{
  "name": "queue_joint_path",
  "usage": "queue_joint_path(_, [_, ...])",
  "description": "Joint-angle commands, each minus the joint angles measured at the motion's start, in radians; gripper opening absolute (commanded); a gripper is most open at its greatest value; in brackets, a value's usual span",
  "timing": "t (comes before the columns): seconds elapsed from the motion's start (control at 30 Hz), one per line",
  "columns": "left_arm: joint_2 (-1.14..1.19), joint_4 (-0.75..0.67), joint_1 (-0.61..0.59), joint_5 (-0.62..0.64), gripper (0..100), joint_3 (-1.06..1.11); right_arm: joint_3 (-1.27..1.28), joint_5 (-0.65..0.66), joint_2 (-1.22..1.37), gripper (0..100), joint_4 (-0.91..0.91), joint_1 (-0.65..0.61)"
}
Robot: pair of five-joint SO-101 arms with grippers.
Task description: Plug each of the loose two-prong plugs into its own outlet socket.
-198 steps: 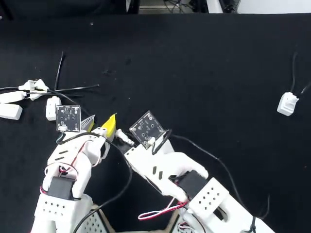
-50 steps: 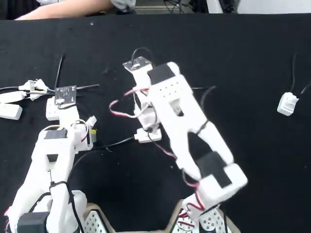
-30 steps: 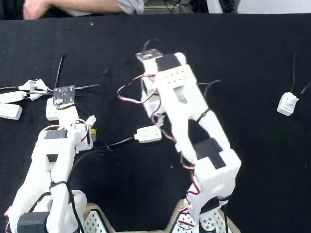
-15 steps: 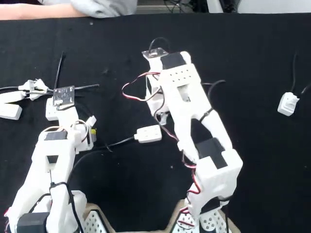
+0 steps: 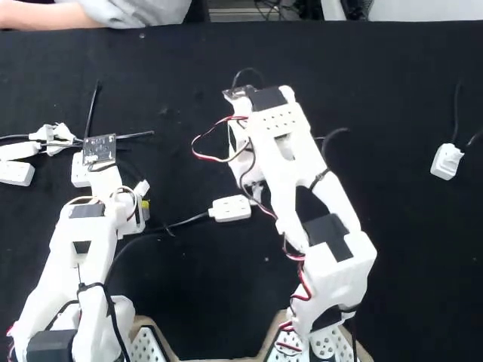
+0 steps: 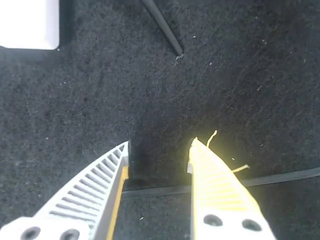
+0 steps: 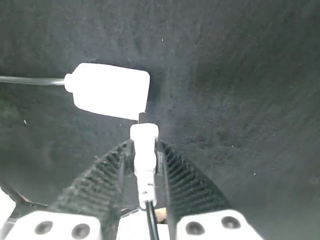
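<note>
Both arms leave the pose they held with their grippers close together left of centre. The left arm [image 5: 83, 234] now stretches toward the upper left, with its tool [image 6: 159, 145] spread over the counter [image 5: 377, 90]. The right arm [image 5: 287, 151] reaches up the centre, and in the last two seconds its wrist swings right. Its tool [image 7: 144, 149] carries the plug [image 7: 144, 136] along, clamped. The outlet socket [image 5: 231, 208] now lies in plain sight at centre frame. A person's arm [image 5: 38, 15] and sleeve [image 5: 136, 9] come in along the top left edge.
</note>
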Motion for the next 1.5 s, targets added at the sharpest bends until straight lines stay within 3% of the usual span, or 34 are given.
queue_joint_path(0.0, [-0.026, -0.006, -0.005, 0.009, 19, 0.005, 0.004, -0.003, -0.007, 1.1, 0.031, 0.011])
queue_joint_path(0.47, [-0.026, -0.006, 0.025, 0.009, 19, 0.005, -0.021, -0.012, -0.002, 1.1, 0.008, -0.034])
queue_joint_path(0.9, [-0.026, -0.006, 0.025, 0.009, 19, 0.005, -0.156, -0.046, 0.154, 1.1, 0.031, -0.040])
queue_joint_path(1.47, [-0.026, -0.006, 0.025, 0.009, 19, 0.002, -0.084, -0.095, 0.162, 1.1, 0.028, -0.046])
